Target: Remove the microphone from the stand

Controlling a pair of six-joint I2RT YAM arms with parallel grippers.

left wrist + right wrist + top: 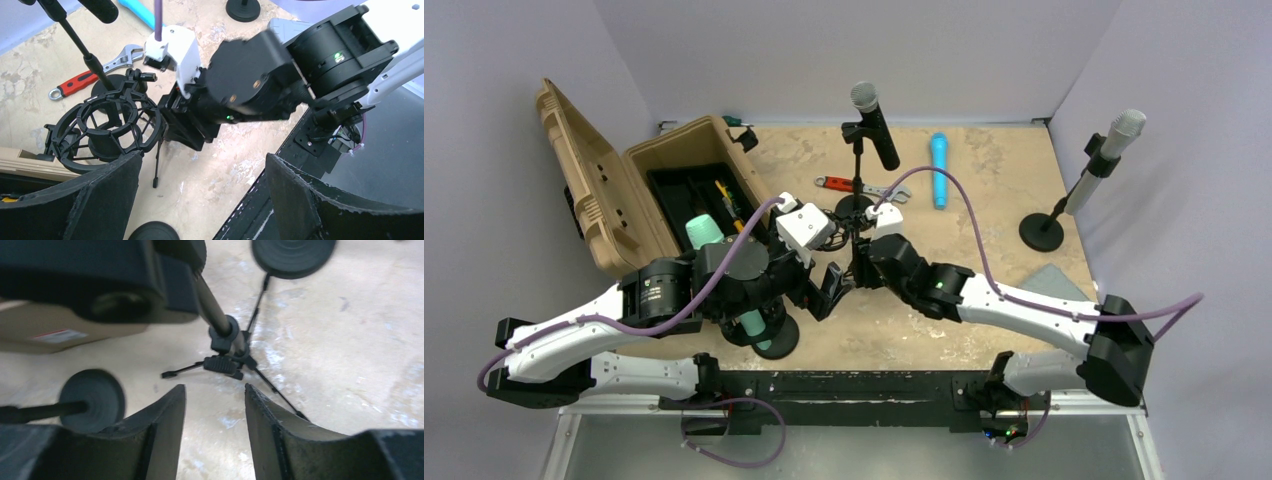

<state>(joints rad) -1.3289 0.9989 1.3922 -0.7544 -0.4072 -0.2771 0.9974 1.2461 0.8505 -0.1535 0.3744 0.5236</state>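
Note:
A black microphone (875, 127) with a silver grille sits tilted in the clip of a thin stand (858, 170) at the back centre. It also shows at the top of the left wrist view (100, 7). In front of it stands a small tripod (229, 361) carrying a black ring-shaped shock mount (107, 127) with nothing in it. My left gripper (831, 290) (202, 165) is open wide over bare table, just in front of that mount. My right gripper (861, 262) (215, 390) is open with nothing between its fingers, close to the tripod's hub.
A white microphone (1114, 145) stands on a round-based stand (1041, 232) at the right. An open tan case (664, 190) sits at the left. A red-handled wrench (849, 185) and a blue cylinder (939, 170) lie at the back. A teal cylinder (754, 327) on a round base sits under my left arm.

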